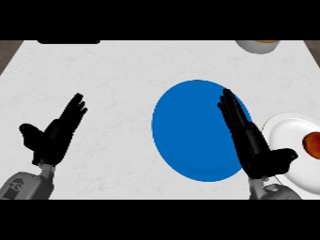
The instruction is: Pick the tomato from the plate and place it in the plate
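On the round white plate (290, 161) at the counter's right edge, the small red tomato (319, 145) lies just right of the straight-fingered, empty right hand (251, 138), far nearer it than the spread left hand (54, 133), with the large blue oval plate (190, 129) leftward.

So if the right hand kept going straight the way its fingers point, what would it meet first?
Likely nothing: the right hand points up-view over the blue plate, then bare counter. Its height is unclear.

I see the red round tomato (319, 146) on the white round plate (290, 161), right of the blue oval plate (190, 136); my right hand (249, 140) lies flat between them.
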Controlling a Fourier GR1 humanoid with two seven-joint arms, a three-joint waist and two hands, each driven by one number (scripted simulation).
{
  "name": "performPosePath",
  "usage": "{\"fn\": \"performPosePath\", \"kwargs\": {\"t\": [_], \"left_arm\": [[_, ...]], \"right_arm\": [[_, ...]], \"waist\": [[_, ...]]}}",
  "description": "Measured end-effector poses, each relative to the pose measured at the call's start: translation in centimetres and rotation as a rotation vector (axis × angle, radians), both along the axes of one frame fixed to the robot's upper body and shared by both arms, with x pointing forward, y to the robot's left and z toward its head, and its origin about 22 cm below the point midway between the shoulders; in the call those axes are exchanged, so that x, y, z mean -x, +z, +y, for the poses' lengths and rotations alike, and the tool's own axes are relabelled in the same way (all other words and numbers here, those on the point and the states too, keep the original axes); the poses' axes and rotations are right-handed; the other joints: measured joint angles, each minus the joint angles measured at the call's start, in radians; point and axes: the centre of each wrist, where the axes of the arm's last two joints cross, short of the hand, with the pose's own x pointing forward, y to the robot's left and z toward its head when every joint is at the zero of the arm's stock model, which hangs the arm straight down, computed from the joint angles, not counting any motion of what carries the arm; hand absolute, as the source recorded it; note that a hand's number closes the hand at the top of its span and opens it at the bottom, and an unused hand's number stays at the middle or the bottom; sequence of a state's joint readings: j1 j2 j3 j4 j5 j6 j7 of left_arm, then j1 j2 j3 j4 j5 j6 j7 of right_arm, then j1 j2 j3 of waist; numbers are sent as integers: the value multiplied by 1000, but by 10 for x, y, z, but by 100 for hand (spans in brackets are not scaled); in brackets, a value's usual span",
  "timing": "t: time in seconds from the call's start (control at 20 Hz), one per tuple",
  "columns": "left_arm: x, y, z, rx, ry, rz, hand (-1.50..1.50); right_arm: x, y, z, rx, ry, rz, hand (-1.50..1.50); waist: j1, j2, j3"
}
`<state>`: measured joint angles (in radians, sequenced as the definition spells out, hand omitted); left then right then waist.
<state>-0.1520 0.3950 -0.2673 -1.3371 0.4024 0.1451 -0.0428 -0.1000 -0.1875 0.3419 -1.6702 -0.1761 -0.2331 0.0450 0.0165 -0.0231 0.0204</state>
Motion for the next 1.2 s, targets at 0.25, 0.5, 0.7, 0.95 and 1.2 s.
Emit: {"fn": "performPosePath", "kwargs": {"t": [0.25,0.5,0.7,0.95,1.2], "left_arm": [[6,3,24,-86,45,-61,0],[11,2,33,-123,72,-84,0],[17,-8,36,-127,74,-91,0],[19,-9,37,-135,72,-89,0],[16,-14,39,-134,79,-93,0]], "right_arm": [[-20,19,-54,-31,-80,-62,150],[-28,27,-123,203,-399,-202,-150],[-18,-10,-138,204,-557,-325,-150],[15,-49,-154,272,-648,-409,-150],[51,-50,-172,361,-744,-417,-150]], "waist": [[-10,16,-14],[-25,21,-22],[-20,25,-19],[-21,23,-20],[-26,22,-20]]}}
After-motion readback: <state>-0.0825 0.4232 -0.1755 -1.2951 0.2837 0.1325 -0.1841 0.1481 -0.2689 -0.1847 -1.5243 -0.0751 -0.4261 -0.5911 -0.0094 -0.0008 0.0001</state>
